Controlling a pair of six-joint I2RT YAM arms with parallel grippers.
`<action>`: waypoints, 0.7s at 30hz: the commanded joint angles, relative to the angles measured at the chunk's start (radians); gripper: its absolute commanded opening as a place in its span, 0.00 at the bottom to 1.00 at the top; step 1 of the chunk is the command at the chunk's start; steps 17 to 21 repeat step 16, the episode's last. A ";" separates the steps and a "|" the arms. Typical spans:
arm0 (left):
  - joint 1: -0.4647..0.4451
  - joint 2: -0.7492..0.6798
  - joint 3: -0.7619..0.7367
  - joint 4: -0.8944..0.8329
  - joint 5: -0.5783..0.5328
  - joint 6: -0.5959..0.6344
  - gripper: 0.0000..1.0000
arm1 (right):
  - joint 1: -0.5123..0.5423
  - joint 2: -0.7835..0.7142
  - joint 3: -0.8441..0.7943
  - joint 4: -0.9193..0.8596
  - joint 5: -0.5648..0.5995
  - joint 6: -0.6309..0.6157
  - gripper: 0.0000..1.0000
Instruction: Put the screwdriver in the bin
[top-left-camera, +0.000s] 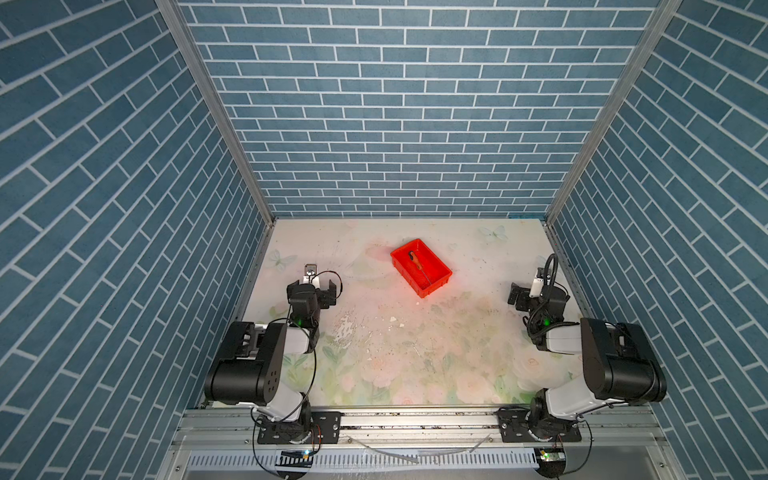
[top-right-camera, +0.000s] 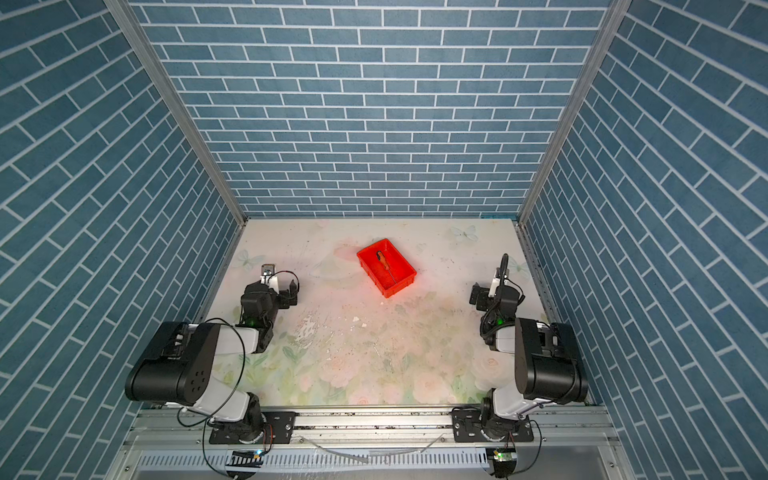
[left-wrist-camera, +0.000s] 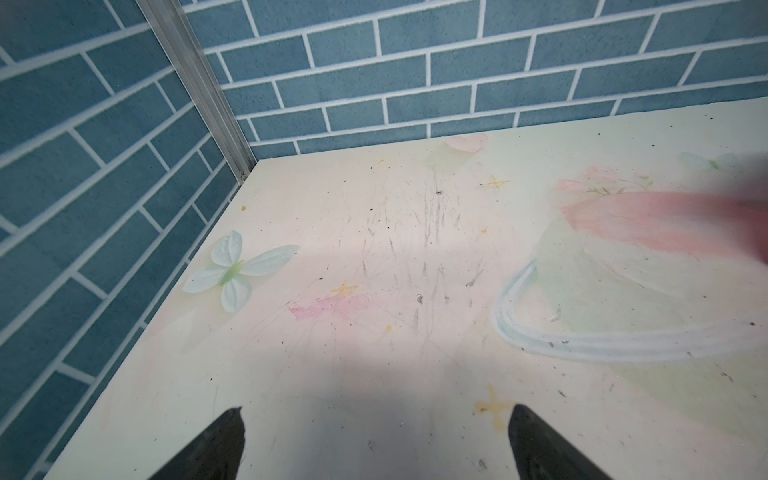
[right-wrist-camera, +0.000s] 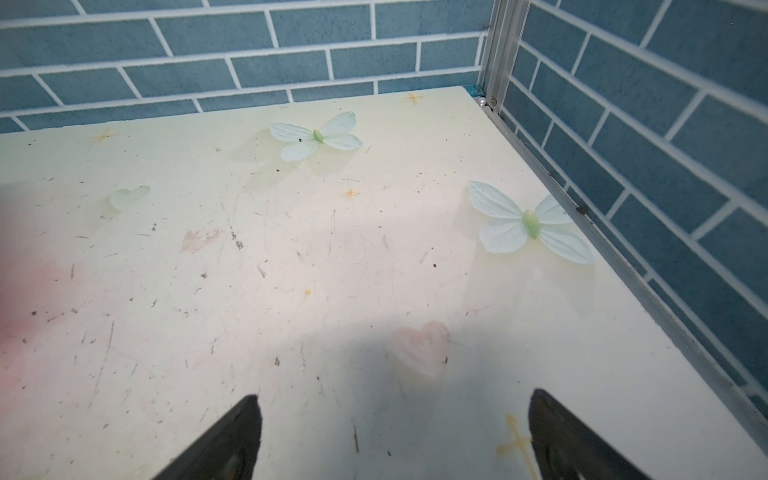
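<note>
Left wrist view: the left claw (left-wrist-camera: 376, 415) stands wide. Its two dark fingertips (left-wrist-camera: 232, 419) are well apart, with nothing between them and only bare, scuffed tabletop (left-wrist-camera: 374, 257) under them. A pale printed butterfly (left-wrist-camera: 235, 270) lies near the corner where the blue brick walls (left-wrist-camera: 374, 75) meet. A soft reddish blur at the picture's edge is too smeared to name.

The right wrist view shows the same for the right claw (right-wrist-camera: 395, 399): it is spread wide and empty above the tabletop, with two printed butterflies (right-wrist-camera: 530, 222) beyond it near the side wall.

In both top views the red bin (top-left-camera: 434, 264) (top-right-camera: 401, 266) sits turned at an angle on the far middle of the floral tabletop (top-left-camera: 415, 353), between the two arms and well apart from both. The screwdriver (top-left-camera: 419, 269) (top-right-camera: 386, 268) lies flat inside the bin, along its length. Its orange handle is toward the back wall and its thin dark shaft points at the near corner.

The left claw (top-left-camera: 312, 286) is near the left wall and the right claw (top-left-camera: 538, 291) near the right wall, each on its own side of the bin.
</note>
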 joint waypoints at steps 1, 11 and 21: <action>0.005 0.000 0.014 0.000 -0.008 -0.004 1.00 | -0.002 0.003 0.029 0.011 -0.003 0.012 0.99; 0.005 0.002 0.016 -0.006 -0.006 -0.004 1.00 | 0.003 0.003 0.034 0.004 0.006 0.010 0.99; 0.005 0.002 0.017 -0.006 -0.003 -0.004 1.00 | 0.007 0.003 0.030 0.007 0.012 0.008 0.99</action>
